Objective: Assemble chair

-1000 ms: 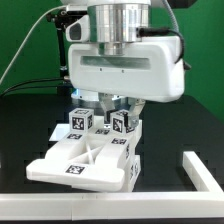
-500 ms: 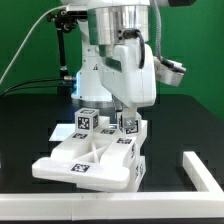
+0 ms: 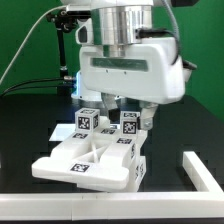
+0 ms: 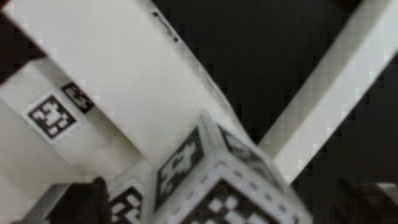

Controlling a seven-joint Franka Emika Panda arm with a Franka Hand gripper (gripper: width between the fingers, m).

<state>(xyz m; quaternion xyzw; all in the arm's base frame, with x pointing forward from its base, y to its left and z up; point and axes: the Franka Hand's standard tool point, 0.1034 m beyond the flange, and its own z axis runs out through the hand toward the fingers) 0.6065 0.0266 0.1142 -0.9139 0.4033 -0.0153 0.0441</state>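
The chair's white tagged pieces lie together in the middle of the black table. A flat slab (image 3: 88, 163) lies in front, and two upright tagged blocks stand behind it, the left block (image 3: 88, 120) and the right block (image 3: 128, 126). My gripper (image 3: 128, 112) hangs over the right block, open, with one finger on either side and a little room between. In the wrist view that block (image 4: 222, 185) fills the near edge, blurred, between my gripper's (image 4: 217, 205) dark fingers. A tagged white bar (image 4: 107, 90) and a plain one (image 4: 338, 90) run away from the block.
An untagged white rail (image 3: 202, 170) bends round the corner at the exterior view's right. A white strip (image 3: 100, 206) runs along the table's front edge. Cables and a stand (image 3: 62, 60) rise at the back left, before a green backdrop.
Half a second ago the hand stood turned about its upright axis with the jaws on the right block. It has turned back broadside and the jaws have parted. The right block has turned too, but the other chair pieces have not moved.
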